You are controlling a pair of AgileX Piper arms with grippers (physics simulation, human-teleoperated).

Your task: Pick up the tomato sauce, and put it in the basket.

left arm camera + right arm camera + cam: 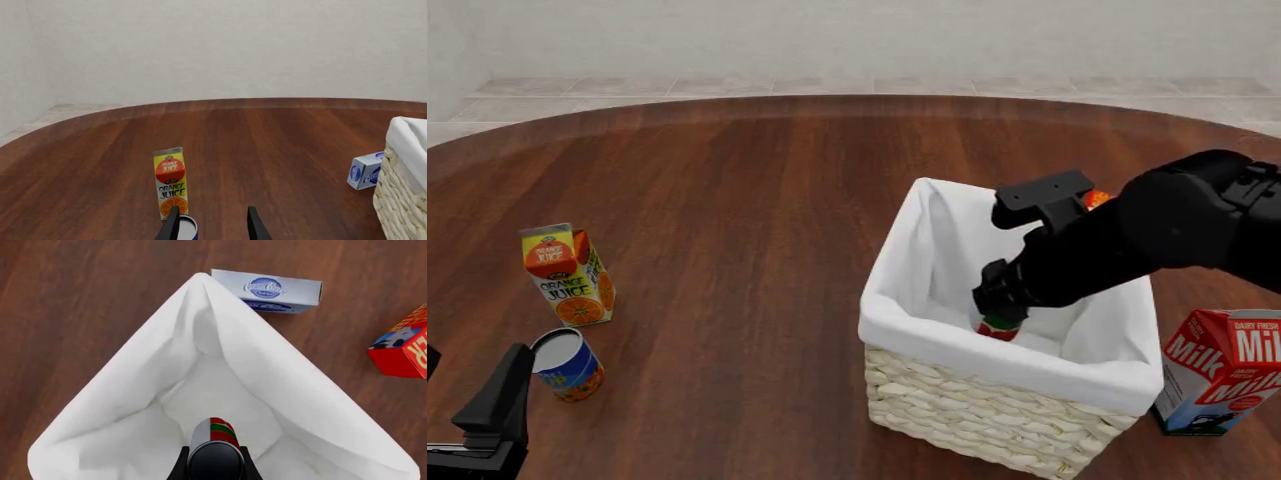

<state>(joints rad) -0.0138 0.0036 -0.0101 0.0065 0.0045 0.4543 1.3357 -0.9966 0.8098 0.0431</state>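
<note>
Gripping the tomato sauce (pixel 215 437), the right tool (pixel 1001 300) hangs inside the basket (pixel 961 400), its two fingers clamped on the can's sides. The right wrist view looks straight down past the can's dark end and its red and green label to the white liner below, so the can is over the basket's floor but does not seem set down yet. Holding it upright and near the middle probably keeps it clear of the cloth walls before release.

Beyond the basket's far corner lies a cream cheese box (pixel 267 290), and a red carton (pixel 400 347) sits further to the side. A milk carton (pixel 1221 370) stands just beside the basket on the right.

Well apart on the left, the left tool (pixel 212 225) waits low over the table (pixel 747 200), fingers apart and holding nothing, out of the way. A blue can (pixel 567 365) is right by its fingertips, with an orange juice carton (pixel 565 273) standing just beyond.

Dark, polished wood covers the round table. Pale floor tiles and a plain white wall lie behind it.
</note>
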